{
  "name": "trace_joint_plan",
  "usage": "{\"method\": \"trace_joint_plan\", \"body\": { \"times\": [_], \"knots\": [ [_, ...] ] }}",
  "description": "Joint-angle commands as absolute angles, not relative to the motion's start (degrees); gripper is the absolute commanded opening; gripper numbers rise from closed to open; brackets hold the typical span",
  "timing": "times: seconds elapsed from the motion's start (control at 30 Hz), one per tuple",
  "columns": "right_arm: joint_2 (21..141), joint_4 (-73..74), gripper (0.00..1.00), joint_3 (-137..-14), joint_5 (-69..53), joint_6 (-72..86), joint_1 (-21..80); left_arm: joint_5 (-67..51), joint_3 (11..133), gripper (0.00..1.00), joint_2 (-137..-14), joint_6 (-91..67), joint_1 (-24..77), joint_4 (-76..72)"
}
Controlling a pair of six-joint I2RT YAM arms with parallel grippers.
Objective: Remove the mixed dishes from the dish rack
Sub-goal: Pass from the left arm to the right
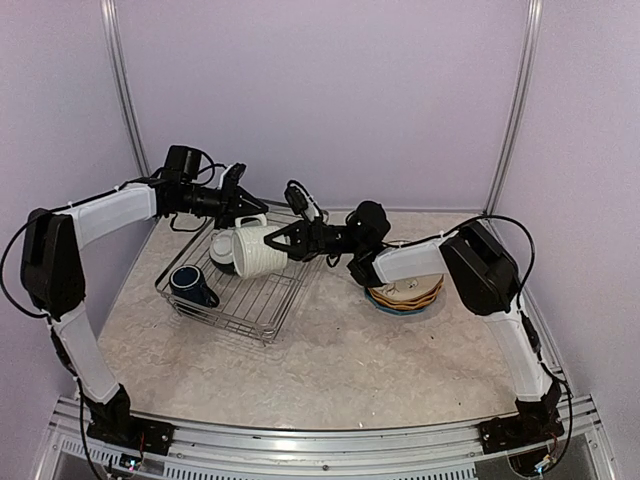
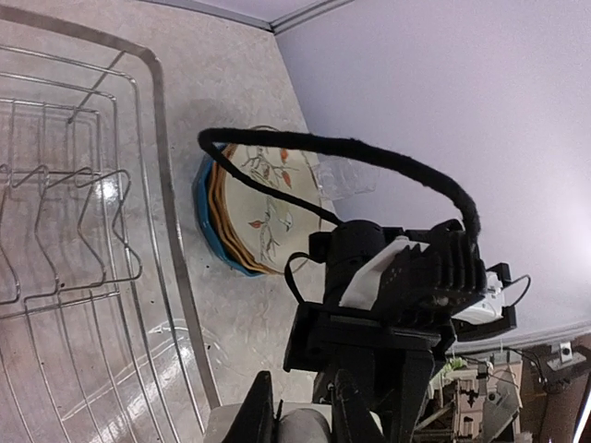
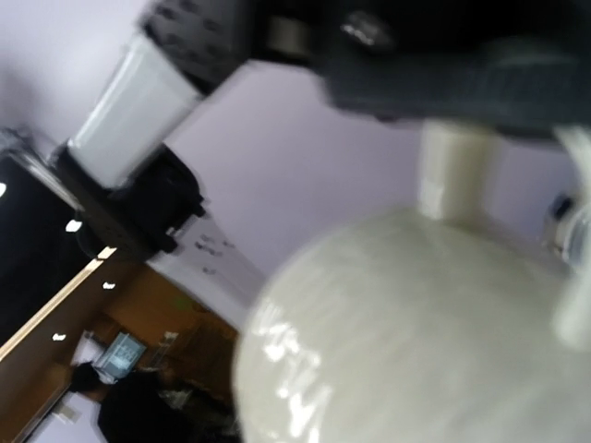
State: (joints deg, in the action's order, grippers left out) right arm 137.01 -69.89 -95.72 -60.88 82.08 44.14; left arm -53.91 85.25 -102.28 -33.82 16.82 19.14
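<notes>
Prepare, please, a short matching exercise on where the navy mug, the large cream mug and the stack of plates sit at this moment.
Things:
1. navy mug
2. large cream mug
3. stack of plates

Places:
a. on the table, right of the dish rack
b. tipped on its side at the dish rack's far part
c. inside the dish rack, at its left end

Pairs: 1-c, 2-b, 3-a

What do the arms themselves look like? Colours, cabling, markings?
Both match: left arm and right arm have white link covers between bulky black joint housings, on black bases bolted to an aluminium rail. Jaws and wrist modules are black. Thin black cables loop outside each arm; the left wrist view shows a cable in a fuzzy black sleeve by the right arm's finned housing. No markings legible.
</notes>
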Motion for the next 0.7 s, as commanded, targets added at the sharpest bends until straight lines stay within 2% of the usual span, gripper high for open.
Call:
{"method": "trace_joint_plan", "body": {
  "times": [0.0, 0.1, 0.17, 0.2, 0.27, 0.4, 0.43, 0.53, 0.67],
  "knots": [
    [137.95, -74.52, 0.0, -98.22, -60.03, 86.41, 44.42, -59.51, 84.51, 0.0, -102.57, -38.2, 16.85, 13.36],
    [135.9, -73.88, 0.0, -97.94, -59.52, 85.18, 44.44, -59.53, 84.16, 0.0, -102.36, -38.38, 16.81, 13.47],
    [133.42, -68.26, 0.0, -97.27, -59.41, 80.4, 44.47, -59.12, 84.63, 0.0, -101.97, -38.1, 16.63, 15.05],
    [131.92, -64.56, 0.0, -96.75, -59.53, 77.23, 44.37, -58.78, 85.06, 0.13, -101.8, -37.72, 16.42, 16.33],
    [128.68, -59.4, 0.0, -94.55, -59.16, 72.36, 43.96, -56.25, 85.08, 0.46, -100.69, -36.37, 16.18, 18.64],
    [121.06, -47.63, 0.0, -88.29, -59.08, 62.08, 43.32, -51.23, 85.78, 0.95, -96.1, -31.75, 15.91, 25.12],
    [119.24, -43.12, 0.0, -87.23, -59.12, 58.44, 43.41, -50.14, 85.96, 0.98, -95.44, -30.82, 15.78, 27.08],
    [113.13, -17.98, 0.0, -87.22, -54.49, 40.82, 43.77, -42.98, 87.36, 0.99, -93.54, -27.1, 15.71, 36.46],
    [107.02, 21.92, 0.0, -91.09, -35.69, 18.17, 46.24, -28.34, 89.51, 0.99, -93.15, -22.24, 15.79, 50.35]
  ]
}}
